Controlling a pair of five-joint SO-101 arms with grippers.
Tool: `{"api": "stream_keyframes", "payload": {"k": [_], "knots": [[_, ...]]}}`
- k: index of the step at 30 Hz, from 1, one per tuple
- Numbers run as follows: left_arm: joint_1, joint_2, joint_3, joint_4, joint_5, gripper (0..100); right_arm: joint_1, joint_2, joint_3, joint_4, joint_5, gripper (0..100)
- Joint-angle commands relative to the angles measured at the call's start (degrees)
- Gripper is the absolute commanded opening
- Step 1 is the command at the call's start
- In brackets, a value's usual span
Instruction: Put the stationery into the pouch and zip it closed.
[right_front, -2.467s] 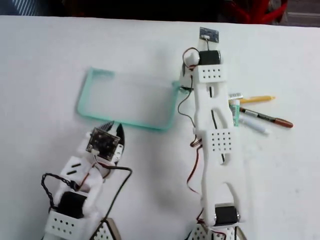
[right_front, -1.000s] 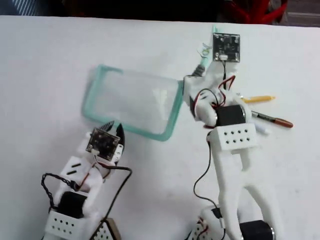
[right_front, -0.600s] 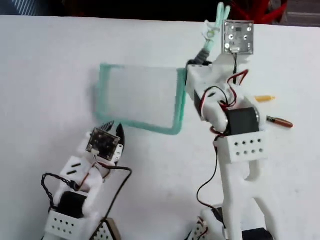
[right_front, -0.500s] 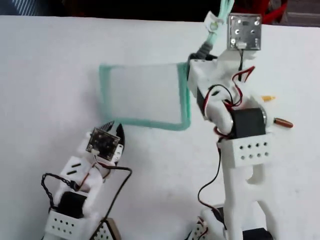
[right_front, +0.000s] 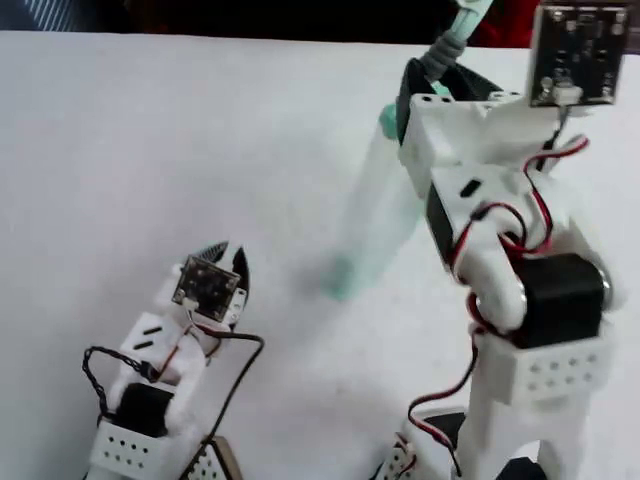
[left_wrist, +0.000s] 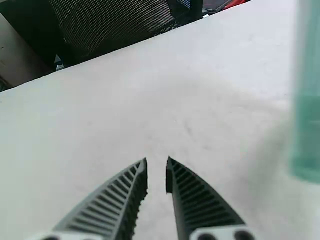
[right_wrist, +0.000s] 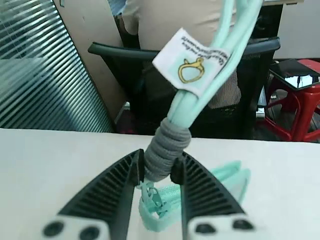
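Right end effector (right_wrist: 159, 167) clamped on pouch (right_front: 375, 215) by its grey strap wrap (right_wrist: 165, 150); pouch hangs below. Left end effector (left_wrist: 156, 172) open a crack, empty. Risk: hanging weight pulls wrap from narrow pinch, pouch drops.

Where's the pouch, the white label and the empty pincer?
pouch (right_front: 378, 215), high view, its see-through side.
white label (right_wrist: 192, 62), right wrist view, its middle.
left pincer (left_wrist: 156, 162), left wrist view, between its tips.

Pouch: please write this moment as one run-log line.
right claw: shut on pouch strap | pouch: hanging from it, tilted | left claw: slightly open, empty
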Motion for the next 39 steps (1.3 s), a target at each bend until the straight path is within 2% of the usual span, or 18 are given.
{"api": "stream_keyframes", "payload": {"k": [1,6,33,39], "knots": [[0.84,-0.31,-0.18,0.26,-0.18,9,-2.86,-1.98,-7.74,3.74,0.79,1.8],[0.84,-0.31,-0.18,0.26,-0.09,9,-6.99,-1.89,-8.88,7.25,0.79,1.8],[0.84,-0.31,-0.18,0.35,0.0,9,-6.81,-1.8,-5.54,4.62,0.79,1.8],[0.84,-0.57,-1.76,0.35,0.09,17,-6.81,-1.89,-0.7,1.63,0.79,1.8]]}}
